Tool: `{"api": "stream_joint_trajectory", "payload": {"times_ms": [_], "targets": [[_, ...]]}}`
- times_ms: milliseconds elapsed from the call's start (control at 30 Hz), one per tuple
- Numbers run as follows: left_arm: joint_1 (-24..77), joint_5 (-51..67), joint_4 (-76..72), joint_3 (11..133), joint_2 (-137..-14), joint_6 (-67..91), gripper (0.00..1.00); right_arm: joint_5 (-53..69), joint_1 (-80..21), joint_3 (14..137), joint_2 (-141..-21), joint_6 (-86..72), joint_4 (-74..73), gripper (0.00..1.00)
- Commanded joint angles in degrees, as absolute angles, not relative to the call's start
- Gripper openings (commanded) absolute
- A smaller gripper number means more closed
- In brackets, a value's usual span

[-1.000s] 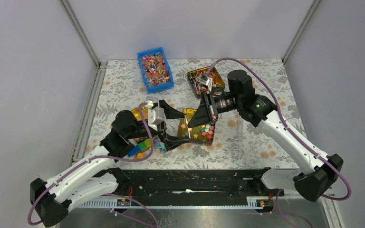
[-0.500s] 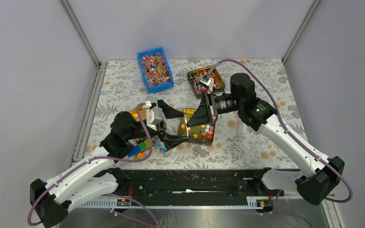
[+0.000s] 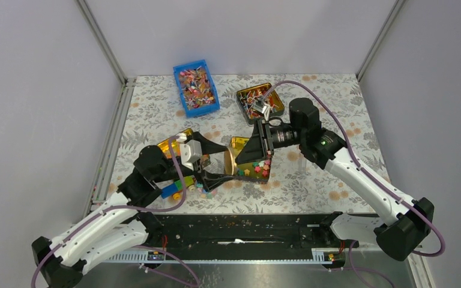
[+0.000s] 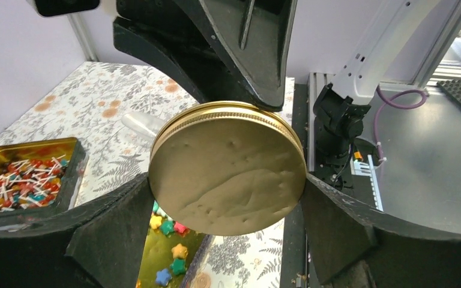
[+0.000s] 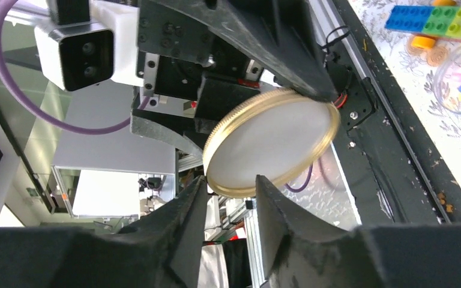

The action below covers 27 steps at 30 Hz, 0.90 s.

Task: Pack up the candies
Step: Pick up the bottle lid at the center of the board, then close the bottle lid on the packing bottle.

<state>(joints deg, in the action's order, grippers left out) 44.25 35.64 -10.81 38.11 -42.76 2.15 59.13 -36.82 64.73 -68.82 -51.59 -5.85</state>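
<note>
Fingers of the left gripper are clamped across the gold lid, which is held on edge above the middle of the table. Those of the right gripper are parted, with the lid's rim lying in the gap; whether a pad touches it cannot be told. Below the lid an open tin is seen with the candies spread loose in it, and more are gathered in a clear jar just beside the left gripper. The hand-over is judged the weak point: the lid is gripped only at two spots on a smooth, rounded rim, so it could be twisted out if the right fingers are drawn away while the rim is caught. Were it dropped, the tin would likely be struck and candies scattered over the table. With both grippers crowded together, a knock between them is also to be feared.
</note>
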Motion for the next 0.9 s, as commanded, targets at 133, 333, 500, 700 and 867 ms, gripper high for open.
{"api": "stream_joint_trajectory", "payload": {"times_ms": [133,333,500,700,867], "targets": [[44.6,27.5,10.4,40.4,-37.6,-9.5,0.65,50.3,-37.0,63.6,-65.6,-39.2,-19.9,0.67],[44.6,19.4,27.7,44.1,-39.6,-14.0,0.62,40.5,-37.0,63.2,-64.8,-33.4,-30.0,0.83],[44.6,14.2,35.9,47.7,-46.7,-14.3,0.63,32.3,-36.9,62.7,-64.4,-32.0,-36.2,0.93],[44.6,10.7,39.7,51.3,-56.5,-13.4,0.65,22.0,-36.1,62.0,-63.1,-32.0,-43.0,1.0],[44.6,5.9,43.0,54.2,-64.7,-13.1,0.66,18.5,-32.8,60.4,-61.1,-32.9,-46.1,1.0]]}}
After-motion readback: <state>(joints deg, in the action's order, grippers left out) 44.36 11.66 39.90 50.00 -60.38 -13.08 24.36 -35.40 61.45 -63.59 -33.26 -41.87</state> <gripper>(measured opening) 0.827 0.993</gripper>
